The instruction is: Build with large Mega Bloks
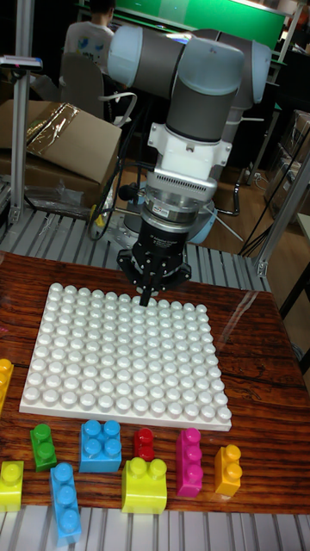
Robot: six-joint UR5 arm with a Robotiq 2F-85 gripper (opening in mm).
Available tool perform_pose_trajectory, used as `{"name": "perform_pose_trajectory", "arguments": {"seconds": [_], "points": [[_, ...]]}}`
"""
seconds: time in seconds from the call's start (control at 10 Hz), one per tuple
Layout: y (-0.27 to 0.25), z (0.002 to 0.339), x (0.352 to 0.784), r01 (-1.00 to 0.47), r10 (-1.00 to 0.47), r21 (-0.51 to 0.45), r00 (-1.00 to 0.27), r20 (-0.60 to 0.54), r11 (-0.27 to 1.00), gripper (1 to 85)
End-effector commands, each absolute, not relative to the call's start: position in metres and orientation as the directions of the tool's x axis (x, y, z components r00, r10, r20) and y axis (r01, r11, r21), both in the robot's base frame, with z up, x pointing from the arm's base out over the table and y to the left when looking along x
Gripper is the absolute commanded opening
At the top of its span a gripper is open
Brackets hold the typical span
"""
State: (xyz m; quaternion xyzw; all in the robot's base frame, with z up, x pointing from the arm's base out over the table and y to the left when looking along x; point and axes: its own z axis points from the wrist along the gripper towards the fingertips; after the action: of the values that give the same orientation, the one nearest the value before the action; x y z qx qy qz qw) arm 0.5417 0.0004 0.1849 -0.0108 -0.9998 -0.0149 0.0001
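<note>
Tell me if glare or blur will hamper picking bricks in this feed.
Tall fixed view: soft glare on the white baseplate studs and on the wood table at right; bricks such as the blue brick are sharp and evenly lit; the gripper is dark against the plate, its fingertips hard to separate.

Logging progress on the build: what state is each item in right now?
White studded plastic baseplate: flat on the table, no blocks attached.
Black two-finger tool: fingers together, holding nothing, tips at the baseplate's far edge.
Big blue square block: loose, upright.
Magenta tall block: loose, upright.
Small red block: loose, upright.
</note>
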Motion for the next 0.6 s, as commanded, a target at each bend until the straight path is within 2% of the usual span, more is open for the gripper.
{"name": "perform_pose_trajectory", "arguments": {"seconds": [0.0, 0.5], "points": [[-0.005, 0.187, 0.544, -0.114, -0.114, 0.076, -0.993, -0.004, 0.991, 21.3], [-0.063, 0.167, 0.553, -0.161, -0.161, 0.049, -0.987, 0.0, 0.986, 27.3]]}}
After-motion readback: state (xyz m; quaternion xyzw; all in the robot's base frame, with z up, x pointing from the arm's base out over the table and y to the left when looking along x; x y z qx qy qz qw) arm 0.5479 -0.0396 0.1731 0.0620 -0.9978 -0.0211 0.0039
